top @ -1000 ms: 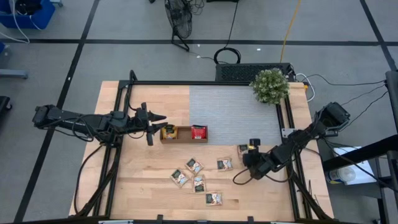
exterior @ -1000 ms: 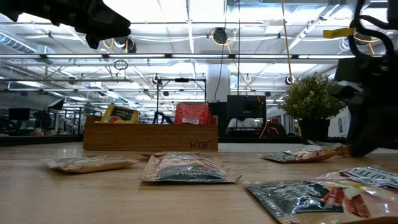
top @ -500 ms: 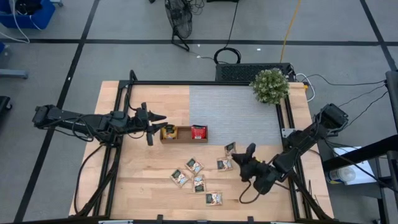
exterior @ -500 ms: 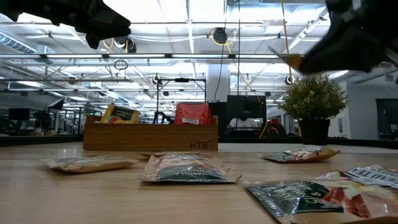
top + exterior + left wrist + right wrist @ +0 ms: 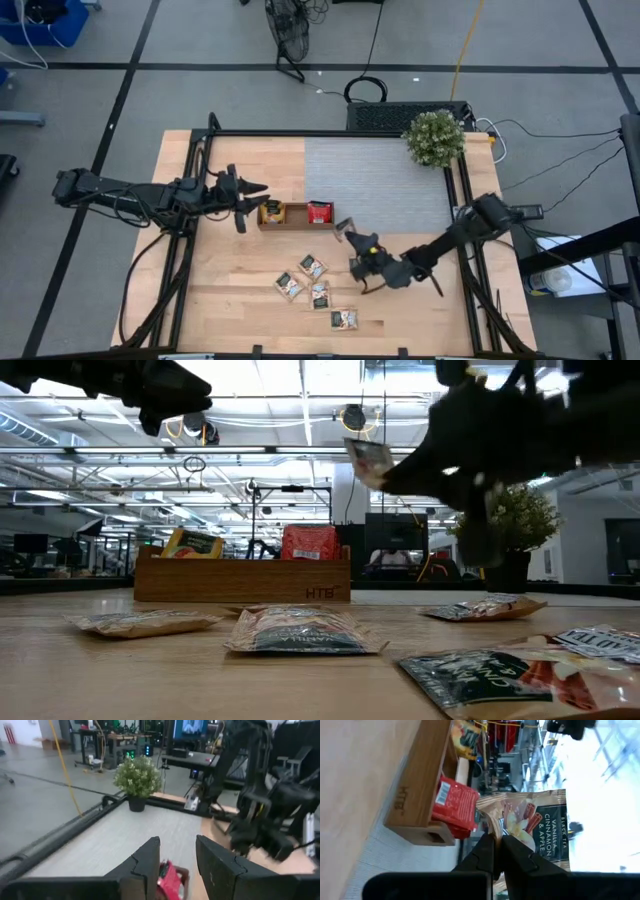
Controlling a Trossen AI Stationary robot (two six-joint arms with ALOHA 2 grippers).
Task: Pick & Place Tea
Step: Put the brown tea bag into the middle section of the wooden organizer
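Note:
My right gripper is shut on a tan tea sachet printed "Vanilla Cinnamon & Apple", high above the table just right of the wooden tray; the sachet also shows in the low view. The tray holds an orange sachet and a red one, both standing on edge. Several more sachets lie flat on the wood in front of the tray. My left gripper is open and empty, hovering just left of the tray. My right gripper pinches one edge of the sachet between its two fingers. The fingers come from the table's right side, pointing toward the tray. The sachet sticks out beyond the fingertips, tilted and lifted clear of the table.
A potted plant stands at the far right corner on the grey mat. One sachet lies under the right arm. A black frame runs along the table's edges.
My right gripper has risen from the table near its right edge with the sachet and carried it toward the table's left, up to the tray's right end. The sachet is lifted clear. The left arm has kept still.

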